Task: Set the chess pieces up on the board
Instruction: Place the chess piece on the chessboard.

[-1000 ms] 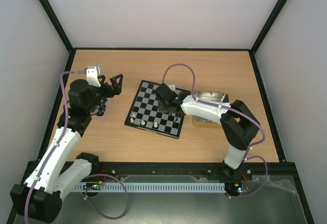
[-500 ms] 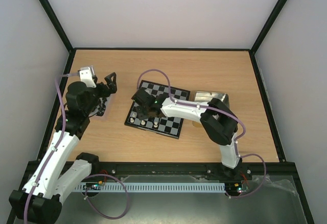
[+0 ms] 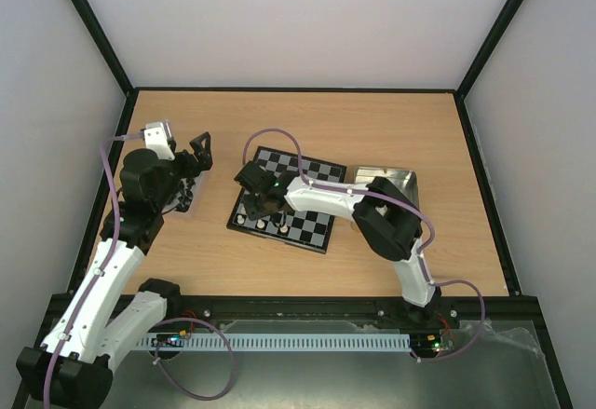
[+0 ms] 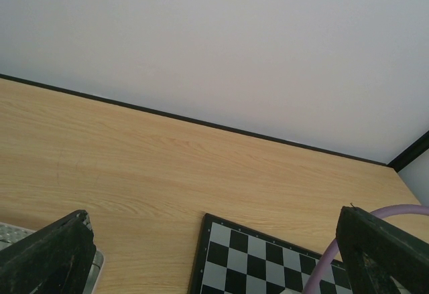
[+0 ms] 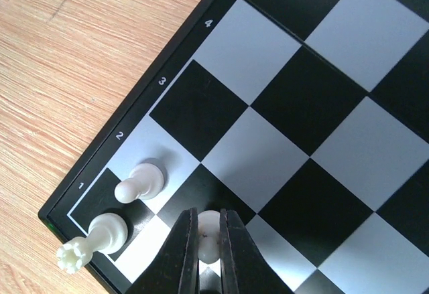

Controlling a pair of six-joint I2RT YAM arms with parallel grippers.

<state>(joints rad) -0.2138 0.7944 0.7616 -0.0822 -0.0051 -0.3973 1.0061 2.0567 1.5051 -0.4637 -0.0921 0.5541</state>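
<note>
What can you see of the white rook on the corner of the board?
The rook is cream-white and looks like plastic, with a notched crown, a stem and a round base. It stands upright on the black corner square of the board, beside the rim's number 1. A white pawn stands on the next pale square, not touching it. The right gripper, shut on another white piece, is close but apart from it.

One chessboard (image 3: 315, 230), two robot arms (image 3: 112, 260), two containers on the surface (image 3: 391, 120).
Right wrist view, all cream-white: one rook (image 5: 94, 240), one pawn (image 5: 139, 181), one chess piece (image 5: 209, 230) of unclear kind.
</note>
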